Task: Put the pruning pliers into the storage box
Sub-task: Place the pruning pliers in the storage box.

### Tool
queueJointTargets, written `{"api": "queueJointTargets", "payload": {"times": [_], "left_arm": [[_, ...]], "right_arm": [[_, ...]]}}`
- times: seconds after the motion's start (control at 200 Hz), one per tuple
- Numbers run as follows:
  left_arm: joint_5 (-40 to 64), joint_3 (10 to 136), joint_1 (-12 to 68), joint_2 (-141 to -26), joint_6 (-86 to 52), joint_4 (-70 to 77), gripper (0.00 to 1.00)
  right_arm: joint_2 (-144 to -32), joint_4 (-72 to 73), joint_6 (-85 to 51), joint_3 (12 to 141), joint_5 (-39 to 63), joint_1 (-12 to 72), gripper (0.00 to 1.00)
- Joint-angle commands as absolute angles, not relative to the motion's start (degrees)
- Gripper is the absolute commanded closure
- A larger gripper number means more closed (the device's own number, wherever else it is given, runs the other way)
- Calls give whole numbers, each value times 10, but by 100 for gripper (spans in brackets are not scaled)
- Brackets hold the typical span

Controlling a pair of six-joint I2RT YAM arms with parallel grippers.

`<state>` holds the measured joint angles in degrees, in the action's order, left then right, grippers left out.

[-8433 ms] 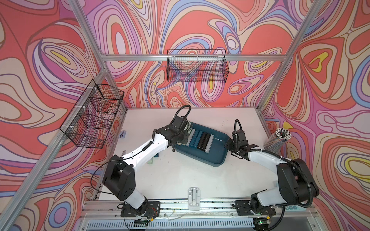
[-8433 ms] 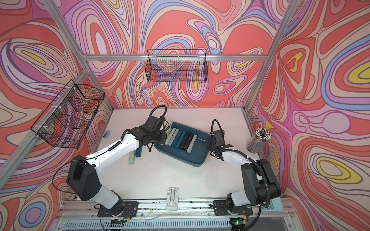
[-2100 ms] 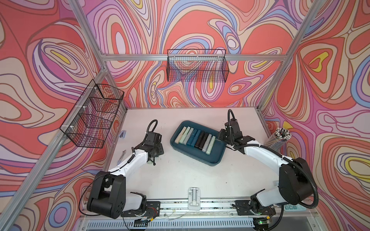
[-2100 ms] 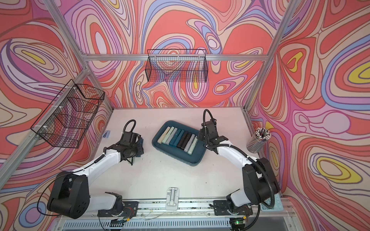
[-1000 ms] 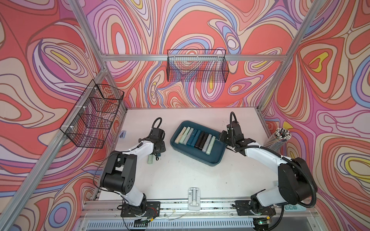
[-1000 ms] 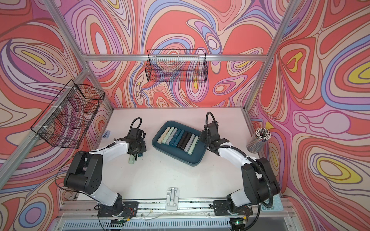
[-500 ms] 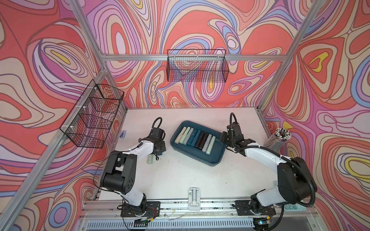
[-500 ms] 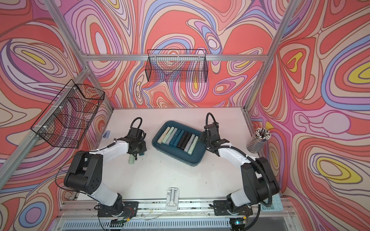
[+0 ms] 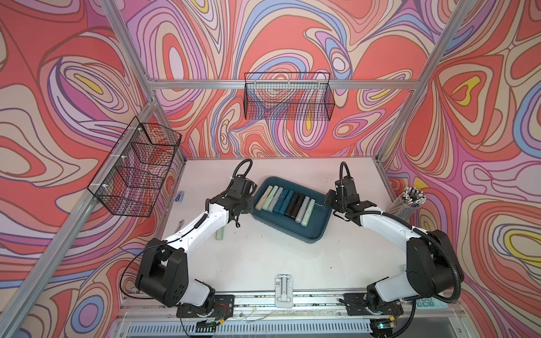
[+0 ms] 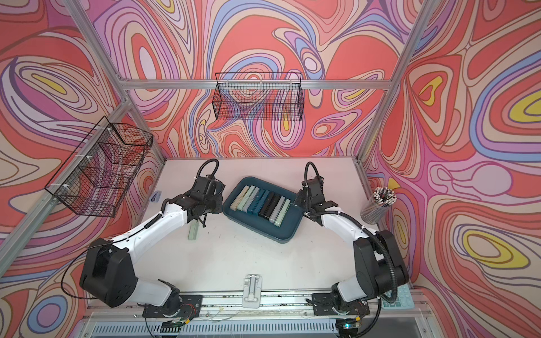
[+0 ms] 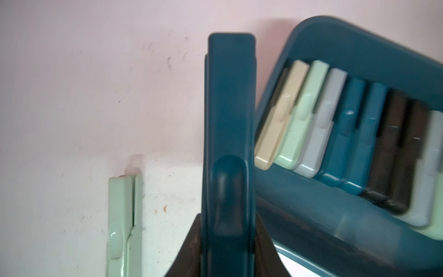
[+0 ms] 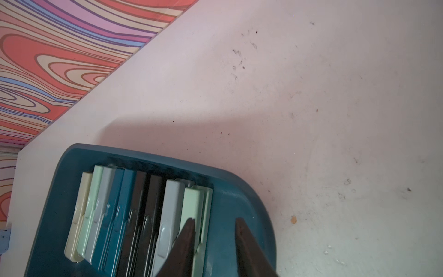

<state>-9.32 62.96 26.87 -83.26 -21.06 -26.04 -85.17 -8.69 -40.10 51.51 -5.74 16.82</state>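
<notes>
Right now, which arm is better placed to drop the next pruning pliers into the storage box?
Left. The left hand grips a dark teal pliers close beside the storage box; the right hand hovers open and empty over the box.

Nine pruning pliers in one storage box; pale green pliers, dark teal pliers beside it; two wire baskets.

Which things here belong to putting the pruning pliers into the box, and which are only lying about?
Job: storage box; row of pliers in it; dark teal pliers in the left tool; pale green pliers on the table.
Lying about: two wire baskets; small blue gadget; cup of sticks.
</notes>
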Motion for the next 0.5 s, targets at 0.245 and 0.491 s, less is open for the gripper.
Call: {"api": "queueJointTargets", "payload": {"times": [0.245,0.491], "left_arm": [[-105,756,422,-926,-212,-293,84],[-74,851,494,-1042,-252,-285,81]], "right_arm": [[-803,-98,-401,506,-66,151,70],[-769,-95,-404,478,-62,128,71]]}}
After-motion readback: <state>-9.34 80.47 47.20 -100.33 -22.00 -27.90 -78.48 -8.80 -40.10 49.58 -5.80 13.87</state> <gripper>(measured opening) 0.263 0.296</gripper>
